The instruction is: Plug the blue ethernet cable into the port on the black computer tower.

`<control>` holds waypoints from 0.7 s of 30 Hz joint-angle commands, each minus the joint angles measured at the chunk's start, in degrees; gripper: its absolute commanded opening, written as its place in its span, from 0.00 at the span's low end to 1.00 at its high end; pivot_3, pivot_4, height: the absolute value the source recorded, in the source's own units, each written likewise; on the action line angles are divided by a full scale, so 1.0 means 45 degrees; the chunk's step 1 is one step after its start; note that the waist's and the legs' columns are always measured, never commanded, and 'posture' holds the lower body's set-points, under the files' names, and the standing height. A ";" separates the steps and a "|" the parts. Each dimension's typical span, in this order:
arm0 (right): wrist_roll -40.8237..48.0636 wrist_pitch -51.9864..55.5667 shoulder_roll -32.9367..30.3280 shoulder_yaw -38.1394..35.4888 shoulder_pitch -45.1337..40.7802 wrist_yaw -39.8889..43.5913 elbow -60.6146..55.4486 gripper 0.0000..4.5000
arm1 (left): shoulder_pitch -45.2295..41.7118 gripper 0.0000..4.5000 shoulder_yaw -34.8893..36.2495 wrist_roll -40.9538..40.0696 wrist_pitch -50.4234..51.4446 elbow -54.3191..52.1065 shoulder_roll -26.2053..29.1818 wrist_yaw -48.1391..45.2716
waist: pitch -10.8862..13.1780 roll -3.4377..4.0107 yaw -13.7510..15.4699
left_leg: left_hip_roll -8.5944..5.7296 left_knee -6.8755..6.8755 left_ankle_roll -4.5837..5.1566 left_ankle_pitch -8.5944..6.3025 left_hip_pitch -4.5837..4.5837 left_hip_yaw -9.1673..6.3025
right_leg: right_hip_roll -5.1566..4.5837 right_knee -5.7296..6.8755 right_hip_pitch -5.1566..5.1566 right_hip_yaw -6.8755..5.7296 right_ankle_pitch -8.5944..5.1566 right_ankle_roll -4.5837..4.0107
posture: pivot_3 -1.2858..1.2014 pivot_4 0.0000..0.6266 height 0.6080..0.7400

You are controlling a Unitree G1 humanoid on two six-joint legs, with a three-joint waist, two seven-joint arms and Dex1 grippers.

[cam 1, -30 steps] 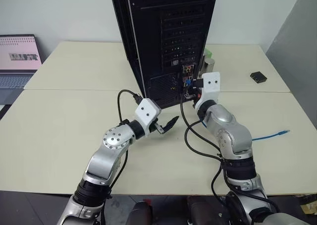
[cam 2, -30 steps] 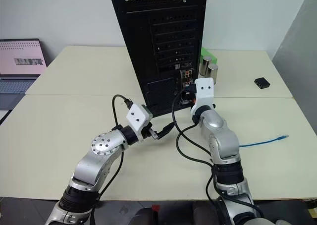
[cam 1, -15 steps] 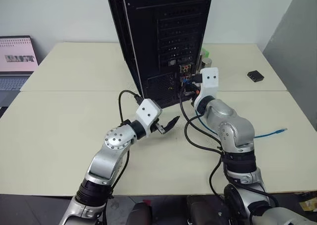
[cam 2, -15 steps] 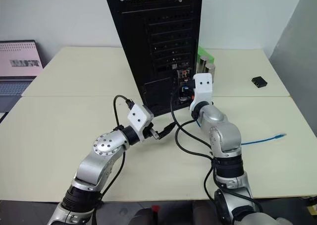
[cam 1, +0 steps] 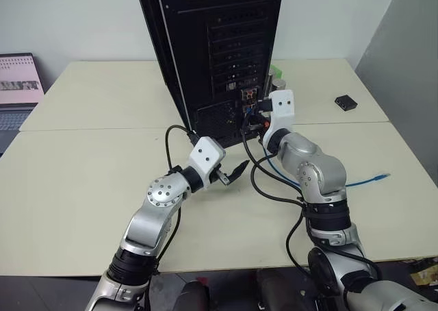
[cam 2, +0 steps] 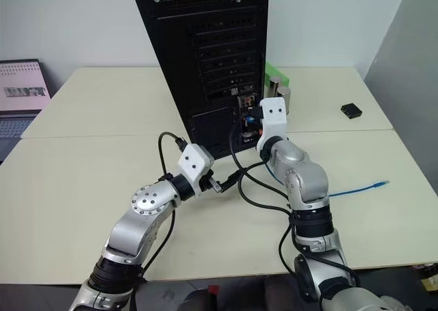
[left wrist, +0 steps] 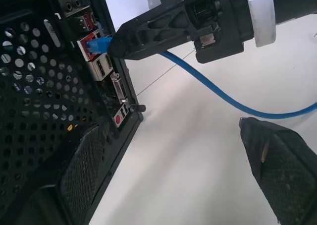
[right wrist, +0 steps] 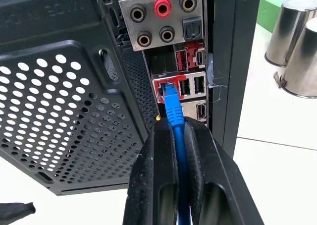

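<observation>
The tall black metal computer tower (cam 1: 212, 44) stood on the pale beige table (cam 1: 82, 167) with its rear face toward the robot. The right gripper (right wrist: 174, 136) had its two black fingers pinched tight on the thin bright-blue ethernet cable (right wrist: 174, 117) just behind its plug, whose tip sat at the mouth of the small squarish red-framed port (right wrist: 166, 88) in the rear connector cluster; whether it was fully seated could not be told. The cord trailed across the table to its free end (cam 1: 378, 177). The left gripper (cam 1: 233, 173) hovered near the tower's base, fingers spread wide, holding nothing. Two steel cups (right wrist: 297, 46) stood beside the tower.
</observation>
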 commanded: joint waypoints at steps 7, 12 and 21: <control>0.0455 0.0180 -0.2036 0.0003 0.1239 0.1697 -0.2331 0.31 | -0.0158 1.00 0.0627 -0.0081 -0.0146 -0.0011 0.0241 -0.0014 | 0.0001 -0.0001 0.0131 | -0.0013 -0.0010 0.0000 -0.0001 -0.0023 -0.0013 | -0.0010 -0.0014 -0.0001 -0.0015 -0.0001 0.0002 | 0.52 0.24 1.00; 0.1337 0.0986 -0.3268 -0.0032 0.2161 0.2852 -0.4248 0.56 | -0.0421 1.00 0.1373 -0.0633 0.0674 -0.0004 0.0643 -0.0235 | 0.0002 0.0000 0.0320 | -0.0019 -0.0012 -0.0002 -0.0003 -0.0035 -0.0001 | -0.0022 -0.0021 -0.0017 -0.0005 -0.0001 0.0004 | 0.52 0.24 1.00; 0.2714 -0.0485 -0.6531 -0.1148 0.3445 0.6453 -0.5505 0.97 | -0.0975 1.00 0.2004 -0.0927 0.1787 -0.0430 0.1645 -0.0590 | 0.0009 -0.0008 0.0389 | -0.0019 -0.0008 -0.0001 -0.0003 -0.0034 -0.0012 | -0.0012 -0.0024 -0.0010 -0.0024 -0.0029 0.0049 | 0.52 0.24 1.00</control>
